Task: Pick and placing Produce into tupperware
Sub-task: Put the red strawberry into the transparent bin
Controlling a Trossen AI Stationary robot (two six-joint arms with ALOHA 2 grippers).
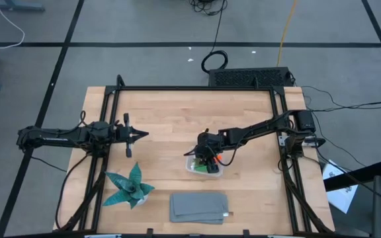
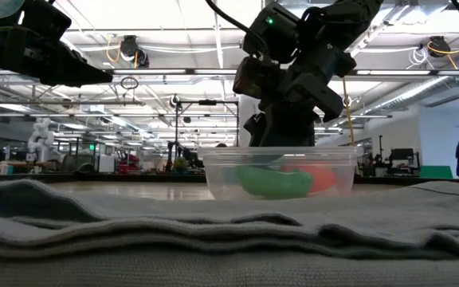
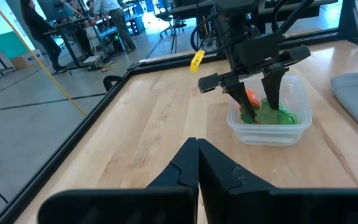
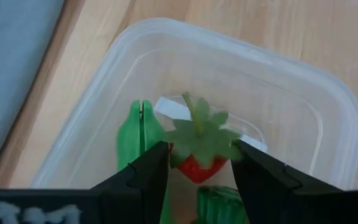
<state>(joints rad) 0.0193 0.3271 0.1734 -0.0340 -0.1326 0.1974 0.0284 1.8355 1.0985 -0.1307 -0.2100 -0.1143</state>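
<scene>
Clear plastic forms the tupperware (image 1: 204, 166), which sits on the wooden worktop (image 1: 177, 119) near its middle, just beyond a folded grey cloth (image 1: 199, 207). The right pincer (image 4: 199, 163) reaches down at a slant into the container, its two dark fingers (image 4: 146, 169) on either side of a small red strawberry (image 4: 199, 163) with a green leafy cap. The fingers touch or nearly touch the berry's sides; whether they are pinching it or letting go cannot be told. The berry hangs low inside the walls, probably so it drops only a short way and stays in. Beside it in the container lies a green pod (image 4: 135, 134), and the left wrist view shows an orange piece (image 3: 251, 97) in there too, likely the carrot. So the produce appears gathered in the container, with the strawberry last.

The right arm stretches in from its side of the worktop, elbow bent, wrist turned downward over the container. The left pincer (image 1: 139, 134) waits well apart, held level above bare wood, its fingers pressed together. A teal spiky plant (image 1: 129, 188) stands near the front edge, untouched.
</scene>
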